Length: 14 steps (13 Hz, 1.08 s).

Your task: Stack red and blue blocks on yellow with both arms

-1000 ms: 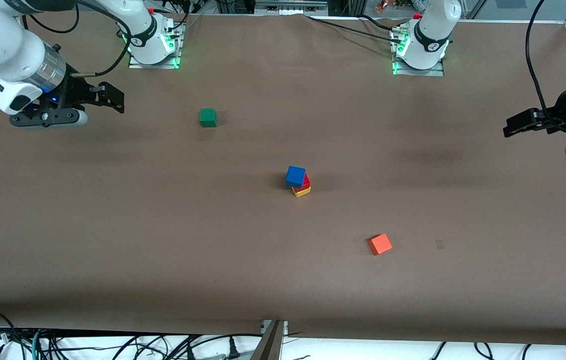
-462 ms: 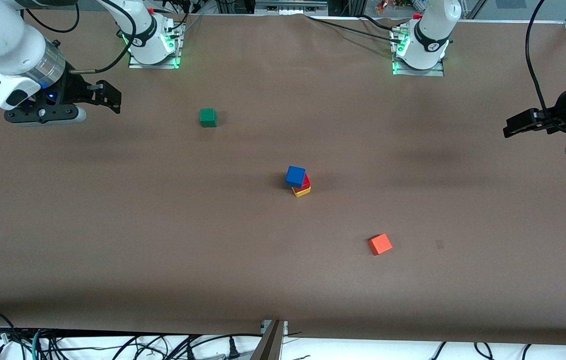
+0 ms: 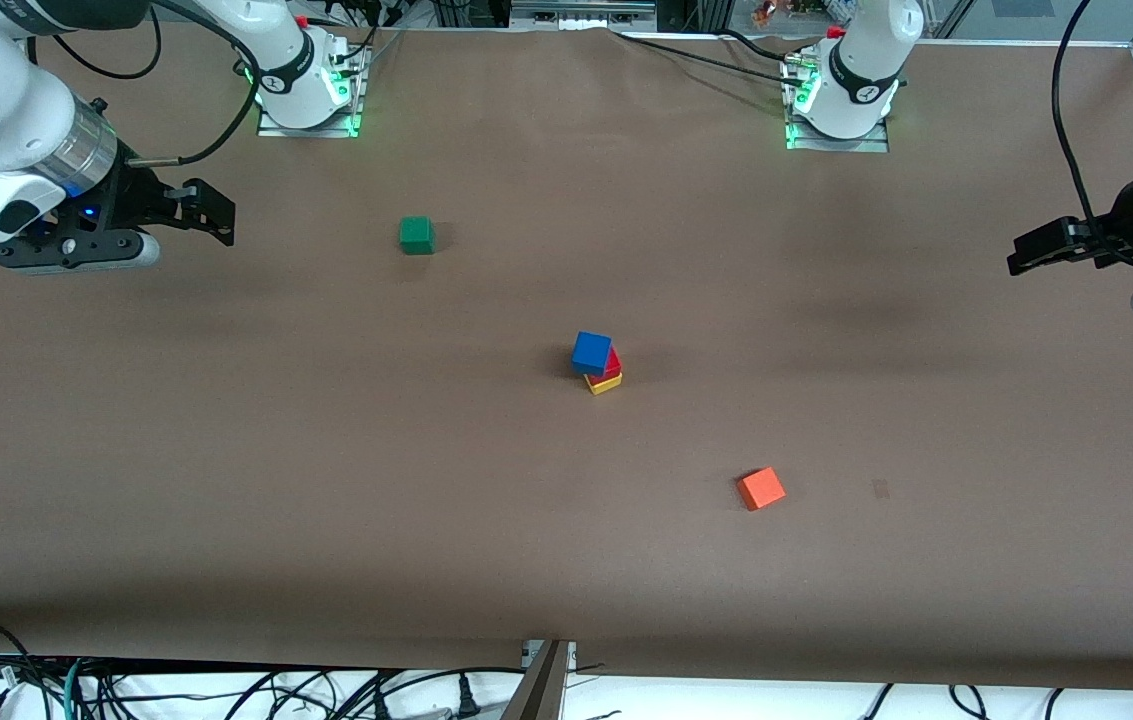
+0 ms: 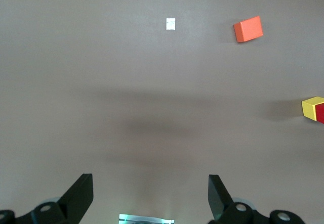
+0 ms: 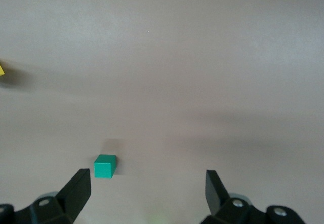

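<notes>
Stack complete at frame centre: matte blue cube (image 3: 591,352) on deep red cube (image 3: 612,364) on bright-yellow cube (image 3: 604,381). Left gripper (image 3: 1036,249) and right gripper (image 3: 211,208) — both spread, empty — hover at the tabletop (image 3: 326,480) ends.

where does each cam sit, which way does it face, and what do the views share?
Front: high across the table, facing both bases; shows the blue block on the red block on the yellow block.
Left wrist: over the left gripper, open, looking down; orange cube.
Right wrist: over the right gripper, open; green cube.
Shared: yellow block in all three.
</notes>
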Motion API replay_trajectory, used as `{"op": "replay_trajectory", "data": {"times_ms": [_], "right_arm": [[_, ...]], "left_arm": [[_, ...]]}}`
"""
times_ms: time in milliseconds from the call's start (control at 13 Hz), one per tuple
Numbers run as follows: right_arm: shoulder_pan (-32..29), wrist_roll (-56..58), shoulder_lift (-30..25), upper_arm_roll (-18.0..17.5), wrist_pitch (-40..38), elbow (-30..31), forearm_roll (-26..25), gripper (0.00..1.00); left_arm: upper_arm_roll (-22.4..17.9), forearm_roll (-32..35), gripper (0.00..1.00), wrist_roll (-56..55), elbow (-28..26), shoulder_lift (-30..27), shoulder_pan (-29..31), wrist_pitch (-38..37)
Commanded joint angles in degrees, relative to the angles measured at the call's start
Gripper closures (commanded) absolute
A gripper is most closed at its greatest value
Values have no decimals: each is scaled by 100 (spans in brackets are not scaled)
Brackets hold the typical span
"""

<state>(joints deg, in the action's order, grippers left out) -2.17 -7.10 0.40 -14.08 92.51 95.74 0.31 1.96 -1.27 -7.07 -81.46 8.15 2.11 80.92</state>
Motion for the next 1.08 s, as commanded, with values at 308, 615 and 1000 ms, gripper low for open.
{"op": "replay_trajectory", "data": {"times_ms": [308, 615, 1000], "right_arm": [[-73, -116, 39, -130, 127, -135, -14, 0], [-81, -116, 56, -130, 101, -126, -14, 0], [-81, -116, 56, -130, 92, -126, -14, 0]], "left_arm": [[-20, -163, 0, -13, 183, 81, 9, -50], [-20, -163, 0, -13, 183, 81, 18, -50], [-20, -163, 0, -13, 183, 81, 9, -50]]}}
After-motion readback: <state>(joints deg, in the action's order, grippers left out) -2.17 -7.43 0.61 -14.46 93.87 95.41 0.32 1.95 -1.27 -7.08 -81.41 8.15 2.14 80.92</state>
